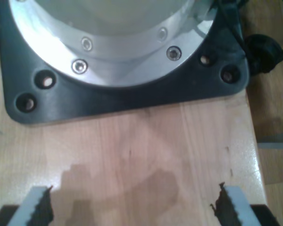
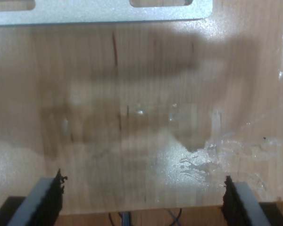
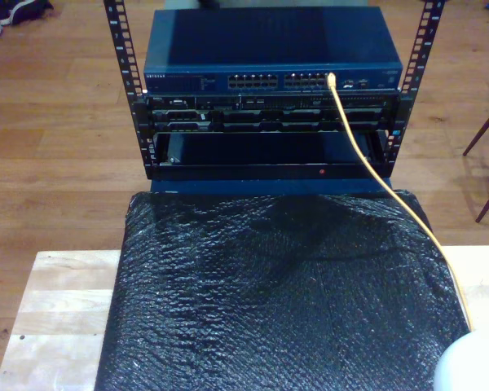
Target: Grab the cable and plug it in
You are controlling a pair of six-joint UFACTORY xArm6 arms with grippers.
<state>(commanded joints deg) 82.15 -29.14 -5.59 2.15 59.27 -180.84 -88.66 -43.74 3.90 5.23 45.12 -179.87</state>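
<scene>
A blue network switch (image 3: pixel 273 50) sits on top of a black rack (image 3: pixel 269 122) at the far side of the exterior view, its front row of ports facing the camera. The rack's perforated metal uprights stand at either side, and darker units with small connectors fill the shelves under the switch. The cable (image 3: pixel 375 171), thin and yellow-orange, already has its tip in a port near the right end of the switch's port row in the exterior view. From there it drops down the rack front, crosses the far right corner of the black mat (image 3: pixel 277 301) and runs along the mat's right edge toward the near right corner, where a pale rounded shape (image 3: pixel 473 365) covers it.

The mat is crinkled and glossy, like bubble wrap, and covers most of a light wooden table (image 3: pixel 57 318). Nothing lies on the mat across the way to the rack. Beyond is a wood plank floor.

My first gripper (image 1: pixel 137 207) hangs over bare, smooth wood with its jaws spread wide and nothing between them; the serrated fingertips (image 1: pixel 40 207) are pale grey. Ahead of it is a round aluminium flange (image 1: pixel 122 52) bolted onto a dark base plate (image 1: pixel 132 101).

My second gripper (image 2: pixel 141 200) is likewise wide open and empty above shiny, scuffed wood, with a slotted metal strip (image 2: pixel 99 12) ahead.
</scene>
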